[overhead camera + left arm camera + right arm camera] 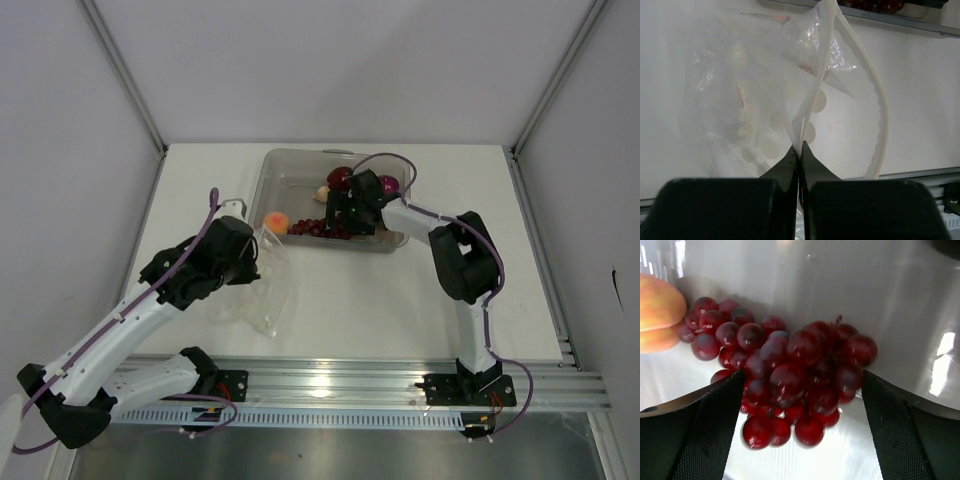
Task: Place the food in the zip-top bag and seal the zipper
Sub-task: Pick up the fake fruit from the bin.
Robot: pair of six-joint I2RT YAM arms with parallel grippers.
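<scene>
A dark red grape bunch (790,375) is lying on the floor of a translucent grey tray (290,170) as the right gripper (802,390) is hanging directly over it, jaws spread wide, one black finger standing on either side of the cluster and the gripper holding nothing. A pink-yellow peach (657,310) is sitting right beside the bunch, toward the tray's left end. Farther back in the same tray, a dark red fruit (340,178) and a purple ball (389,184) are resting near the far wall, partly screened by the right arm (460,255), while a pale shape beside them, possibly the beige bulb (322,193), is showing only in part in the overhead view. The clear zip-top bag (265,290) is hanging crumpled from the left gripper above the white tabletop (400,290), just in front of the tray's front left corner. The left gripper (800,150) is pinching the bag's film, its jaws pressed fully together with a fold of plastic rising between the tips. From that pinch the zipper (882,110), a thin whitish strip, is curving up and away to the right in the wrist view, arching clear of the crinkled panel on the left. The left arm (130,320) is angling in from the near left corner of the tabletop, the right arm is bending over from the near right, and the two grippers are standing well apart
</scene>
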